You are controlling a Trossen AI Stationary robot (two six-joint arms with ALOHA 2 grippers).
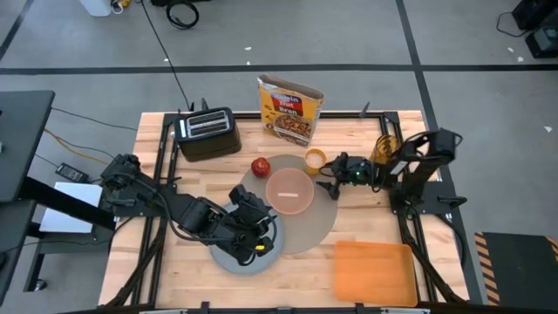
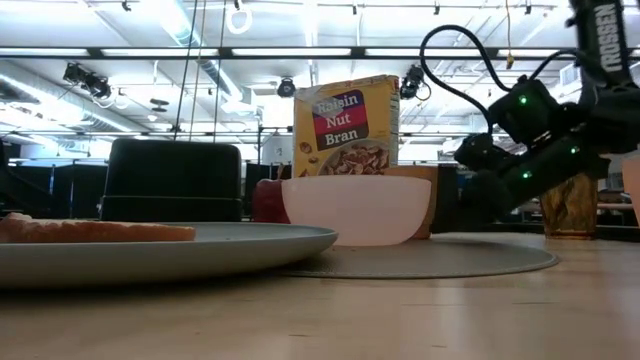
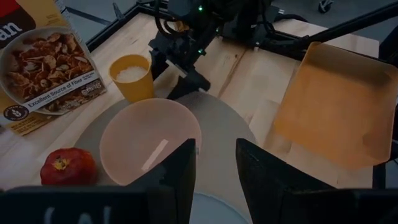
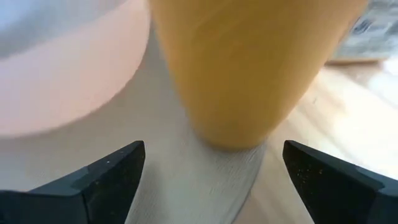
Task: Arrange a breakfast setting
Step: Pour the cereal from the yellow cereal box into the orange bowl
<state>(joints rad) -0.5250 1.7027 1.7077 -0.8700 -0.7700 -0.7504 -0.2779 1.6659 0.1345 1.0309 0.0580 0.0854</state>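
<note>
Right gripper [image 1: 329,172] fingers spread wide, empty, at the taupe mat [image 1: 314,228] edge; small orange cup [image 1: 315,159] stands just ahead of them, beside the pink bowl [image 1: 289,191] on the mat. Left gripper [image 1: 258,228] part-open, holding nothing, over the grey plate [image 1: 228,258]. Red apple [image 1: 260,166] beside bowl.

Grey plate [image 1: 228,255]: largely hidden under left arm in high view. Orange cup [image 4: 249,68]: blurred, top cut off in right wrist view. Cereal box [image 3: 37,56]: cropped in left wrist view.
</note>
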